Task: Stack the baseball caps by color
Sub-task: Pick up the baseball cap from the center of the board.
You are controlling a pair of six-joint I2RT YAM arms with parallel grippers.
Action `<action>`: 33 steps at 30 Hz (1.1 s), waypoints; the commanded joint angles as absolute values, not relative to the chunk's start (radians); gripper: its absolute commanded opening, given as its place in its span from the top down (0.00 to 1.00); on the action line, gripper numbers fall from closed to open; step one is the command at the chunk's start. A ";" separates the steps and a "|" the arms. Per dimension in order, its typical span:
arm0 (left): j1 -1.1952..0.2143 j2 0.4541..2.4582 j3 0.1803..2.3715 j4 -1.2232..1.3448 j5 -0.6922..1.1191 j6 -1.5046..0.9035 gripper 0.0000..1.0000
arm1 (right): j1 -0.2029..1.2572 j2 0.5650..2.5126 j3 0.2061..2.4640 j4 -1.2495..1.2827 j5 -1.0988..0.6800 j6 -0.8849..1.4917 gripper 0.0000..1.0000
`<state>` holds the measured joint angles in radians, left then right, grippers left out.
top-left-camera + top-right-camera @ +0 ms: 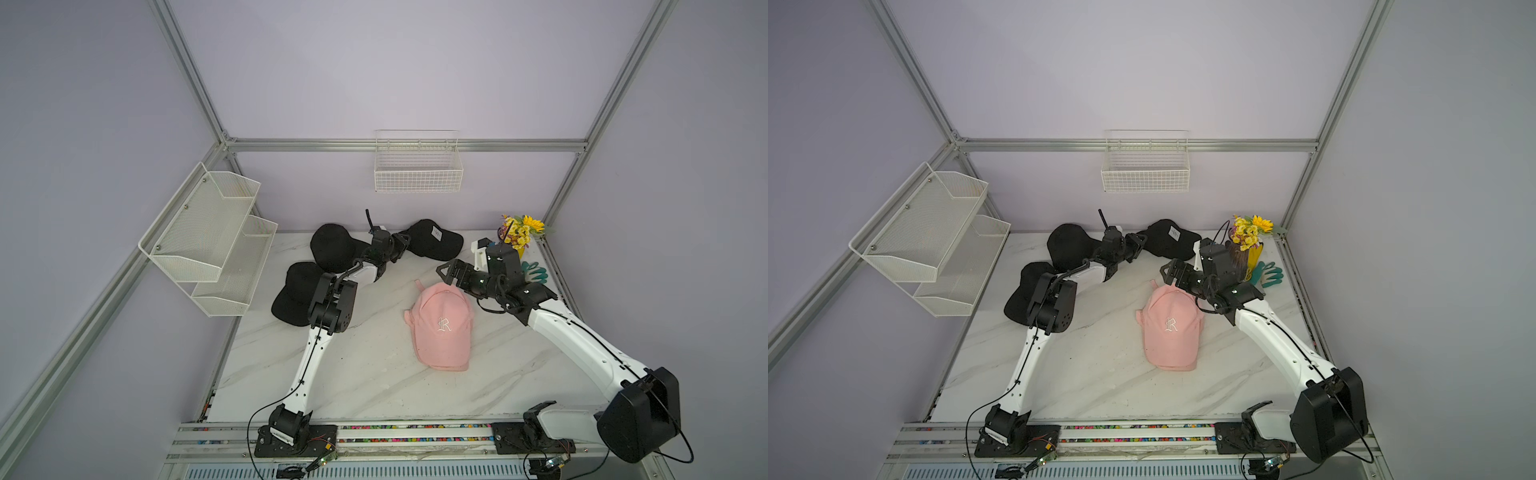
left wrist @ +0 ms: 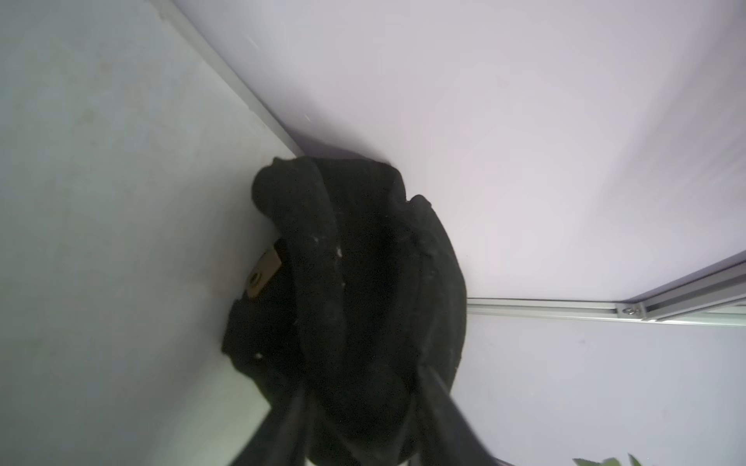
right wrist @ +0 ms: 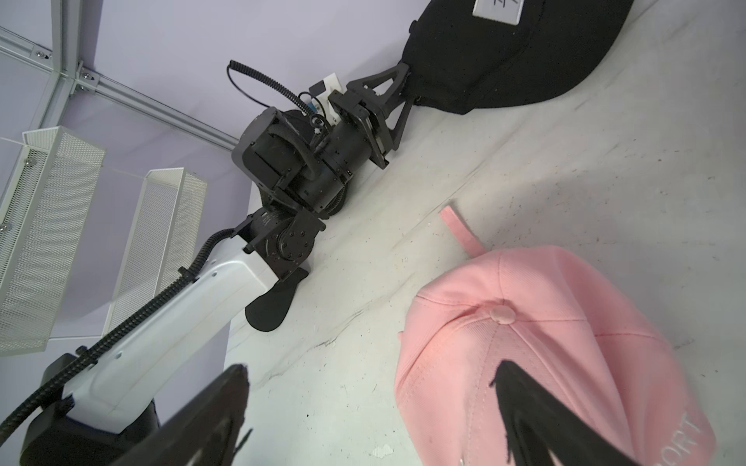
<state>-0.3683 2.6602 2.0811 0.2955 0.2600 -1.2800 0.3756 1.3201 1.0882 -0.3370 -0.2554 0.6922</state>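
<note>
On the white marble table [image 1: 365, 374], in a room with pale purple walls [image 1: 395, 83], the left gripper [image 1: 405, 244] is pinching the back of the black cap with the white tag [image 1: 436, 245] at the far edge. The right gripper [image 1: 448, 276] is hanging wide open over the pink cap pile [image 1: 442, 328] in the middle.

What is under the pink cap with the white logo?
More pink fabric peeks out past the brim and crown of the pink cap: at least one more beneath. How many is hidden.
</note>
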 commanded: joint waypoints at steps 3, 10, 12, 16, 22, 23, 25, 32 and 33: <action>-0.362 2.608 2.046 0.334 0.330 -1.294 0.98 | 0.348 1.330 1.102 -0.317 -0.286 0.675 0.03; -0.320 2.418 1.831 0.372 0.402 -1.261 1.00 | 0.295 1.363 1.116 -0.315 -0.359 0.693 0.03; -0.305 2.346 1.762 0.367 0.407 -1.234 1.00 | 0.288 1.356 1.115 -0.314 -0.363 0.696 0.03; -0.272 2.228 1.640 0.393 0.432 -1.213 1.00 | 0.282 1.338 1.111 -0.314 -0.362 0.700 0.03; -0.241 2.096 1.617 0.263 0.502 -1.094 1.00 | 0.281 1.299 1.095 -0.316 -0.361 0.718 0.03; -0.239 2.071 1.622 0.232 0.513 -1.062 1.00 | 0.281 1.291 1.090 -0.316 -0.356 0.718 0.03; -0.233 2.036 1.630 0.187 0.555 -1.029 1.00 | 0.280 1.271 1.077 -0.317 -0.347 0.719 0.02; -0.227 1.867 1.643 -0.081 0.656 -0.865 1.00 | 0.279 1.221 1.044 -0.321 -0.342 0.710 0.03; -0.227 1.832 1.644 -0.142 0.653 -0.825 1.00 | 0.279 1.219 1.046 -0.322 -0.345 0.709 0.03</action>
<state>-0.2295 1.9530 1.6100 0.0105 0.5999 -0.9764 0.2848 1.2346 1.0557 -0.3298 -0.3496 0.7132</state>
